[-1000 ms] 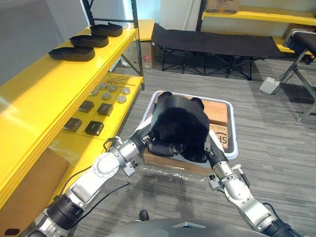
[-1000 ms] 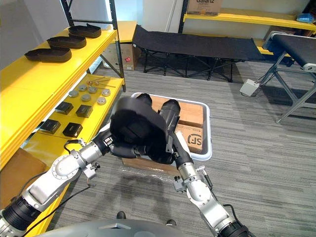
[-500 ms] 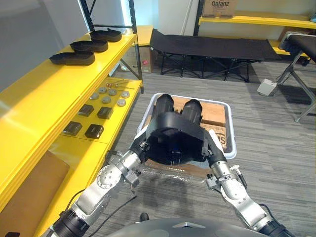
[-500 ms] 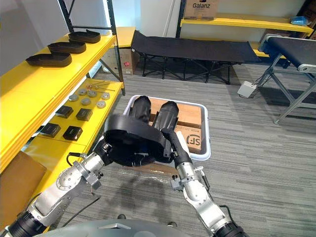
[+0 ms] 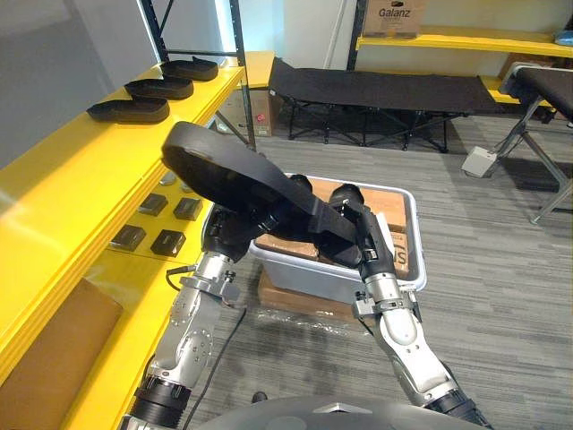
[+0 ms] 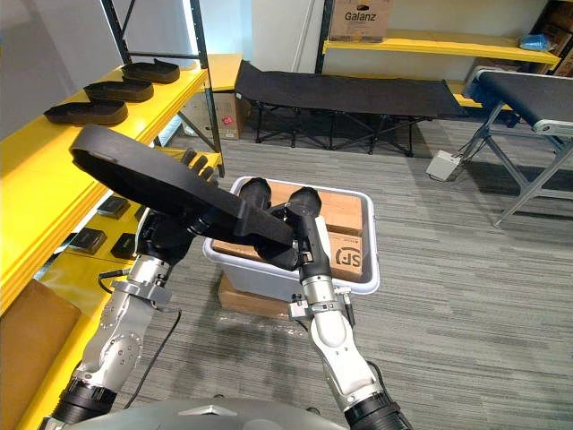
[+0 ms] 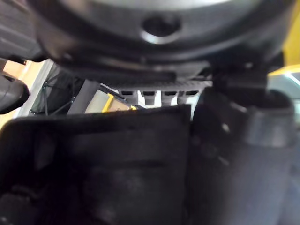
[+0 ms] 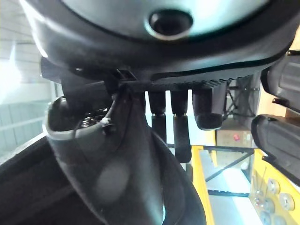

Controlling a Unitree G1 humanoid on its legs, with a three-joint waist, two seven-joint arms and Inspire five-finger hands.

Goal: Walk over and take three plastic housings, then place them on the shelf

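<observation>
I'd keep the long black plastic housing (image 5: 251,184) level & swing it L onto the yellow shelf (image 5: 72,179), slow. It's up over the grey bin (image 5: 295,269), bridging both: right robot hand (image 5: 360,236) holds one end w/ closed fingers (image 8: 180,131), left robot hand (image 5: 231,230) sits under it, grip can't tell.

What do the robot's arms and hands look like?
The left arm and the right arm are shiny silver-grey metal, made of rounded, tube-like pieces with chunky joints. Each one ends in a dark, nearly black hand. The left hand and the right hand have a row of blocky fingers and a thumb at the side.
</observation>
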